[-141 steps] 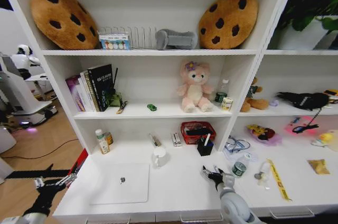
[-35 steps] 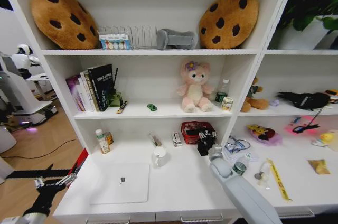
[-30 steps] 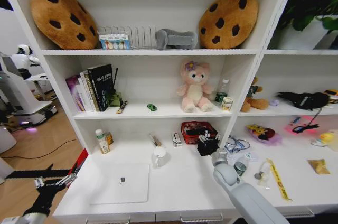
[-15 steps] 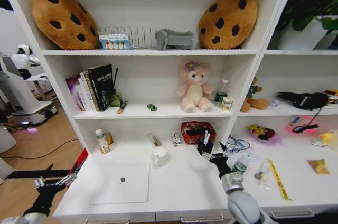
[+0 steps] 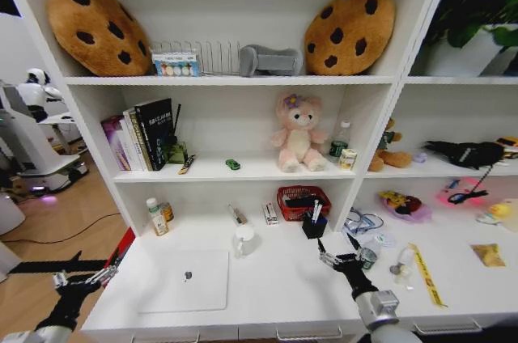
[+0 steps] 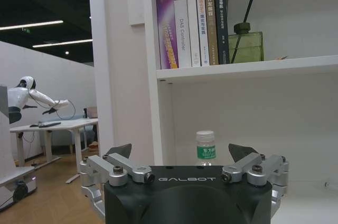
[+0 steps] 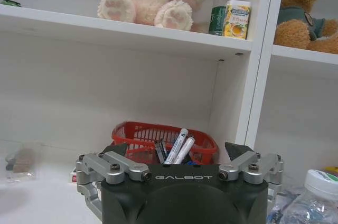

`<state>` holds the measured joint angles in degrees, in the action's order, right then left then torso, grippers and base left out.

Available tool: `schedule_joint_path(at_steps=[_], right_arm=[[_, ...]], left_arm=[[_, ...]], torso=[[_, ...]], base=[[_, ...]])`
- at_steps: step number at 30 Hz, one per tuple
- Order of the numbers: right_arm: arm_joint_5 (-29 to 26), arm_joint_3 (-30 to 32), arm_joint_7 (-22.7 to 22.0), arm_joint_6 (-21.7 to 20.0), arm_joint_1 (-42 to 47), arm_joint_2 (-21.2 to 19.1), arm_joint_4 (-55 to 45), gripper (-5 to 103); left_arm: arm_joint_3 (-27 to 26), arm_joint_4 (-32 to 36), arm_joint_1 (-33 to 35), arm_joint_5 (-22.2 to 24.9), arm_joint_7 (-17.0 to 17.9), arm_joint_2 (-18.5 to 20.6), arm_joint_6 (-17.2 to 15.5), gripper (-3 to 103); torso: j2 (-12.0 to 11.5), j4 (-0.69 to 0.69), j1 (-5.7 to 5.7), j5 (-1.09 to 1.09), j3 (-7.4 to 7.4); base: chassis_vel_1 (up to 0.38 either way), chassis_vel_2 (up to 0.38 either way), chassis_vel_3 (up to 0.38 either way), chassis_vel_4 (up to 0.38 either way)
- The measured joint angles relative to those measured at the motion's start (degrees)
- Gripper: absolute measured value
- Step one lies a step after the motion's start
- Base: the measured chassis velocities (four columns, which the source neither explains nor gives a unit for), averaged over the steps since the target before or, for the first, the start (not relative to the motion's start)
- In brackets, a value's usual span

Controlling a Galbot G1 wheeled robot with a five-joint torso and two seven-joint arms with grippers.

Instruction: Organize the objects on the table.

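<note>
On the white table (image 5: 275,282) the silver laptop (image 5: 184,280) lies shut at the front left. My right gripper (image 5: 338,252) hovers open and empty over the table, a little in front of the black pen holder (image 5: 313,226). In the right wrist view that gripper (image 7: 178,152) faces the holder's markers (image 7: 176,145), which stand upright. The green toy car (image 5: 233,164) sits on the shelf above. My left gripper (image 5: 81,281) hangs open beyond the table's left edge; the left wrist view shows its open gripper (image 6: 181,152) empty.
A red basket (image 5: 303,200) stands behind the pen holder, with a white mug (image 5: 244,239) to its left. A small bottle (image 5: 154,218) is near the left wall. Bottles and clutter (image 5: 368,254) crowd the table to the right of my right gripper.
My right gripper was at the pen holder a second ago and has drawn back toward the table's front, open. The left arm has not moved.
</note>
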<state>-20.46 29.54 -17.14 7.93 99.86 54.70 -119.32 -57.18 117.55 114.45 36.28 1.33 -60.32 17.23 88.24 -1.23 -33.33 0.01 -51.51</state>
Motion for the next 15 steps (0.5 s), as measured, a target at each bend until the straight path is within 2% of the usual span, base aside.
schedule_joint_path(at_steps=[6, 15], right_arm=[[1.06, 1.96, -0.12, 0.84, 2.91, 0.6, -1.25, 100], [5.69, 2.39, 0.12, 3.2, 5.46, 3.61, -3.25, 100]], left_arm=[[0.0, 0.0, 0.0, 0.0, 0.0, 0.0, 0.0, 100], [0.0, 0.0, 0.0, 0.0, 0.0, 0.0, 0.0, 100]], torso=[[0.0, -0.02, -0.01, -0.01, 0.0], [-0.01, 0.0, -0.01, -0.01, 0.0]], base=[[0.0, 0.0, 0.0, 0.0], [0.0, 0.0, 0.0, 0.0]])
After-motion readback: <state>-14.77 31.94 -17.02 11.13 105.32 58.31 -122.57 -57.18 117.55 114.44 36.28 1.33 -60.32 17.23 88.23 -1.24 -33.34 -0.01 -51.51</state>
